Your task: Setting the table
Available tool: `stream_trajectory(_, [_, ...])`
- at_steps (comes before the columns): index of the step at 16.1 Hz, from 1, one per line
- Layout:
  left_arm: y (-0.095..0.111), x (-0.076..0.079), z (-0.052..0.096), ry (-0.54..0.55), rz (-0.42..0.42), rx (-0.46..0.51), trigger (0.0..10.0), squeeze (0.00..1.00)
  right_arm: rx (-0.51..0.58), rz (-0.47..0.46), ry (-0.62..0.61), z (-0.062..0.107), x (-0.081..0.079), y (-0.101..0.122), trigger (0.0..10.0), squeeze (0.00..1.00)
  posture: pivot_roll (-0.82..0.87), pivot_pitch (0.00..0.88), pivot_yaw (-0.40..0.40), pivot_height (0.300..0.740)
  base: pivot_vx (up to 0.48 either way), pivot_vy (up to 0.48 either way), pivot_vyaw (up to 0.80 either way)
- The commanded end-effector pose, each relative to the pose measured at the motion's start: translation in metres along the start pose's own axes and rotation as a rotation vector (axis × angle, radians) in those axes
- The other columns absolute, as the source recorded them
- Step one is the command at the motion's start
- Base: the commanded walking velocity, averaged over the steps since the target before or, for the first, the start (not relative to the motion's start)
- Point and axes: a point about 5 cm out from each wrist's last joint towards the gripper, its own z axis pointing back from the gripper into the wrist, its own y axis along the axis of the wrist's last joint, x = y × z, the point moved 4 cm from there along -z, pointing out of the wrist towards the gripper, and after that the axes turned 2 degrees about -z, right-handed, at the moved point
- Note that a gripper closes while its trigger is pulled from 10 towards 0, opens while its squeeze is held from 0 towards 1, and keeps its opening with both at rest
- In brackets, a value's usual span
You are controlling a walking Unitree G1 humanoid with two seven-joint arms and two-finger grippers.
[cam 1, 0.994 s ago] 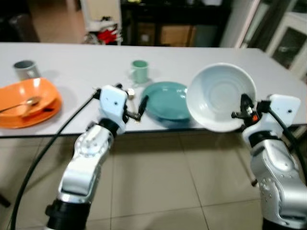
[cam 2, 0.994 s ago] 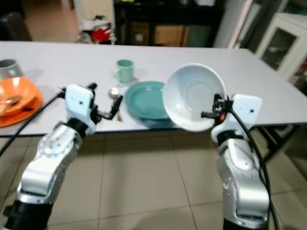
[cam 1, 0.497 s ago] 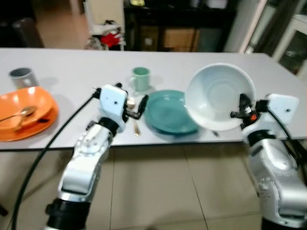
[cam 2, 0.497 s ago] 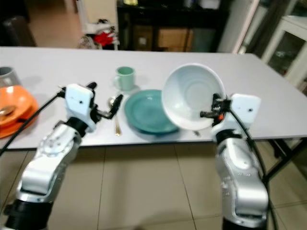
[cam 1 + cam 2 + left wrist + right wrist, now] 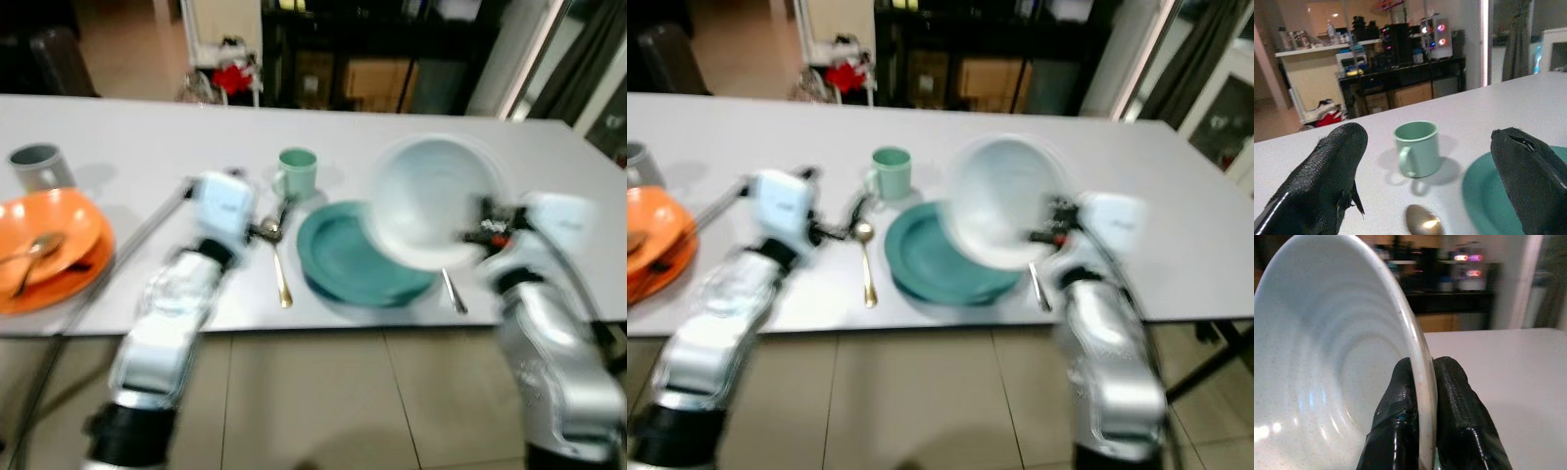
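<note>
My right gripper (image 5: 1420,396) pinches the bowl (image 5: 436,201) rim, tilted over the plate (image 5: 358,259). Left gripper (image 5: 1425,181) spread wide above the spoon (image 5: 865,257), near the mug (image 5: 1418,147)

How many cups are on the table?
2. A green mug stands behind the teal plate. A grey cup stands at the far left, behind the orange plate.

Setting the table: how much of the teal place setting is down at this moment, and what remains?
Down: teal plate, green mug, gold spoon. In hand: right gripper pinches the white bowl by its rim, tilted above the plate. Left: set the bowl down. Left gripper is open, holding nothing.
</note>
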Motion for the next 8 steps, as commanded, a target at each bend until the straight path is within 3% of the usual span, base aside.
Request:
stream_trajectory(1, [0.003,0.012,-0.003,-0.044,0.000,0.005,10.0,0.00,0.043,0.008,-0.038,0.001,0.011,0.012,10.0,0.00,0.03,0.000,-0.060,0.740,0.000,0.000,0.00])
stream_trajectory(5, [0.002,0.010,-0.005,-0.053,-0.003,0.001,10.0,0.00,-0.006,-0.006,-0.004,-0.005,0.007,0.007,10.0,0.00,0.02,0.000,-0.061,0.740,0.000,0.000,0.00])
stream_trajectory(8, [0.002,0.016,-0.006,-0.149,-0.022,-0.003,10.0,0.00,-0.037,-0.066,0.001,-0.013,0.005,0.005,10.0,0.00,0.03,0.000,-0.053,0.740,0.000,0.000,0.00])
